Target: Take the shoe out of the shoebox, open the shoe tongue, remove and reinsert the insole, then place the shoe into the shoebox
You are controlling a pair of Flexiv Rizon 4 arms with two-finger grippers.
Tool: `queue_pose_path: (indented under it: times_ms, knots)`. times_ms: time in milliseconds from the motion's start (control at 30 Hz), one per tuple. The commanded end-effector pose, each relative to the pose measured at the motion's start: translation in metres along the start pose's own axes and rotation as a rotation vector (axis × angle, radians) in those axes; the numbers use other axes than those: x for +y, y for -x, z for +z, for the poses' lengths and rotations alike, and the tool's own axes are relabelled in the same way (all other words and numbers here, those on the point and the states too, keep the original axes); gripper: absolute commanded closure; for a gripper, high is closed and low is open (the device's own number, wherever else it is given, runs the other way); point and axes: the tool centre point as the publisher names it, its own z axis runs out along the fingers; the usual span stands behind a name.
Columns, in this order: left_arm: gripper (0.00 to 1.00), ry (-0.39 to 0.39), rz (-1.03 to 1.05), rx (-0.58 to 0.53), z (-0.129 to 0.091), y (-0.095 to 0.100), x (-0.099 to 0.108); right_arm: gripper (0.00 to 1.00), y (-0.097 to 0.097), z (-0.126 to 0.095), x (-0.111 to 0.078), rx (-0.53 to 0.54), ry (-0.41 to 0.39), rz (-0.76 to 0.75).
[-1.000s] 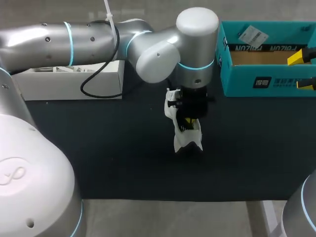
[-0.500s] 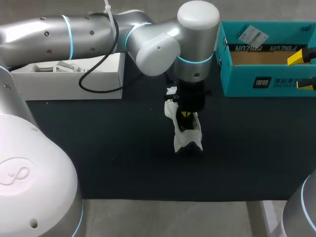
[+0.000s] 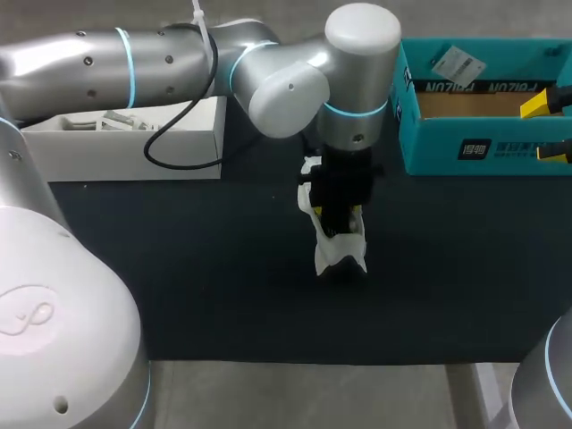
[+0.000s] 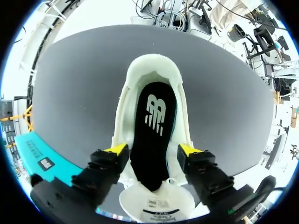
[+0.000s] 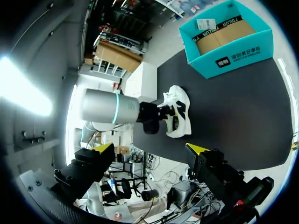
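**Dark mat, shoe out of its box, insole step in hand**

Dark, matte mat (image 3: 179,268) is spread over the table. At its left a low white carton (image 3: 125,147) of stiff card is set; the pale items inside cannot be made out. From that side the left arm (image 3: 179,63), smooth grey metal in rounded segments, is stretched to the middle. There the left gripper (image 4: 153,150) is held straight down over the shoe (image 3: 340,250). Its jaws are spread, one yellow tip to each side of the shoe's opening, and nothing is seen clamped.

The shoe, white and soft-walled with a padded, curved collar, is stood on the mat well apart from the shoebox, so the taking-out is done. Its tongue (image 4: 156,207) is seen folded outward under the gripper, so the opening is judged done too. A black insole (image 4: 152,123), smooth, flat and round-heeled, is laid inside the shoe. Whether it has yet been pulled and put back cannot be told.

At the right the teal shoebox (image 3: 483,134), rigid card with a brown floor, is shown open and without the shoe. The right gripper (image 5: 149,149) is held above the table by that box, jaws wide apart with nothing between them. The shoe's return to the box is judged outstanding.
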Motion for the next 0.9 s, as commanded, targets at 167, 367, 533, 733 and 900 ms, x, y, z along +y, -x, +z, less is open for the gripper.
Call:
queue_pose_path:
  times_ms: [167, 367, 533, 733, 900]
  knots:
    - [0.0, 0.005, -0.005, 0.002, -0.004, -0.005, -0.001, 0.0, 0.0, 0.001, 0.0, -0.002, -0.001, 0.001]
    - [0.0, 0.02, -0.004, -0.004, -0.013, -0.005, 0.002, 0.0, 0.0, 0.001, 0.0, -0.002, -0.001, 0.001]
    - [0.0, 0.022, -0.002, -0.003, -0.024, -0.006, 0.001, 0.0, 0.0, 0.001, 0.0, -0.002, -0.001, 0.001]
    - [0.0, 0.037, -0.005, -0.017, -0.037, -0.008, 0.0, 0.0, 0.0, 0.001, 0.0, -0.002, -0.001, 0.001]
    - [0.0, 0.043, -0.042, -0.023, -0.039, -0.012, 0.005, 0.0, 0.0, 0.001, 0.0, -0.002, -0.001, 0.001]
